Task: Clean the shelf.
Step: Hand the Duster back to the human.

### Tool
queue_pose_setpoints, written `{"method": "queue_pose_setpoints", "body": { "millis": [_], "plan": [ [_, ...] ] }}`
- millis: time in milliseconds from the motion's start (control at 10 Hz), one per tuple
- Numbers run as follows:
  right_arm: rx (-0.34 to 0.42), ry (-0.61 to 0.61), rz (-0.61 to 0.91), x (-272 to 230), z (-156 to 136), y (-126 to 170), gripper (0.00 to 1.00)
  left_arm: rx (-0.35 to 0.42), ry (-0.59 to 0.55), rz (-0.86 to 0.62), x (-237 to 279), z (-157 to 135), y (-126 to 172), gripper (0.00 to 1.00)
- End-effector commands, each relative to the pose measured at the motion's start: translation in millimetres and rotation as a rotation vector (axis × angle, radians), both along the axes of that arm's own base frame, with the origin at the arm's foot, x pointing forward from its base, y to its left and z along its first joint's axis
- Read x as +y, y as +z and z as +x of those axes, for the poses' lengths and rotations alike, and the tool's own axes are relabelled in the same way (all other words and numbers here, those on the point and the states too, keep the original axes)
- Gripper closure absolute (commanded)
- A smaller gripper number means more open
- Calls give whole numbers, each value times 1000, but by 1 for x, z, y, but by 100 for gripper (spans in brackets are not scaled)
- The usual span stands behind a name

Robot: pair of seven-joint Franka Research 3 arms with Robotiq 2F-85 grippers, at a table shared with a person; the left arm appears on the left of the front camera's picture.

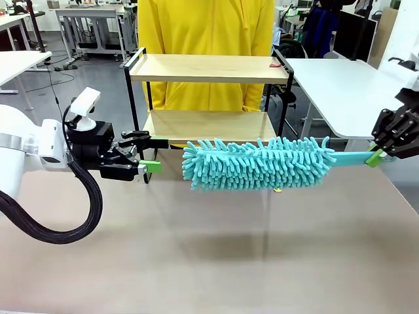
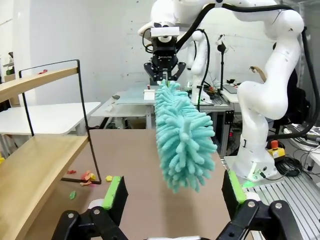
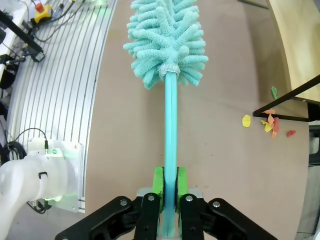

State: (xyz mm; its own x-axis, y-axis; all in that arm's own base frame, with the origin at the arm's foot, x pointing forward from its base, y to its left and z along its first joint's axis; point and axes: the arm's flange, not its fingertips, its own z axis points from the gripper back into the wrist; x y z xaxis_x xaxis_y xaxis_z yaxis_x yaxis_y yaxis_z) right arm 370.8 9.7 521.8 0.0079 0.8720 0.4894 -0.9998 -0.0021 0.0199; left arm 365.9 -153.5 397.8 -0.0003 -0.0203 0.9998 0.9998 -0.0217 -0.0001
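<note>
**Duster held level in front of the shelf**

The right gripper [image 3: 169, 192] pinches the flat handle of a turquoise microfibre duster [image 1: 252, 163], holding it level above the brown table [image 1: 209, 261], its fluffy head just in front of the shelf's lower board. The shelf [image 1: 208, 69] stands at the table's far edge before a person in yellow [image 1: 206, 26]. The left gripper [image 2: 172, 192] hovers beside the shelf's left leg, fingers spread and empty. Coloured scraps [image 3: 272, 122] lie on the table by a shelf foot
</note>
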Motion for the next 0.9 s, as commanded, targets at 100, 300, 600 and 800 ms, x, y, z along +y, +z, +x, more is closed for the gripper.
{"method": "queue_pose_setpoints", "body": {
  "millis": [100, 300, 600, 800],
  "plan": [
    [-5, 3, 18, -1, 0, 1, 87, -27, 30, 9, -4, -41, -17, 0],
    [-5, 3, 18, -1, 0, 1, 87, -16, 19, 2, -14, -41, -17, 0],
    [-5, 3, 18, -1, 0, 1, 87, 8, -16, -31, -37, -37, -12, 0],
    [-5, 3, 18, -1, 0, 1, 87, 2, -50, -23, -54, -35, -9, 0]
  ]
}}
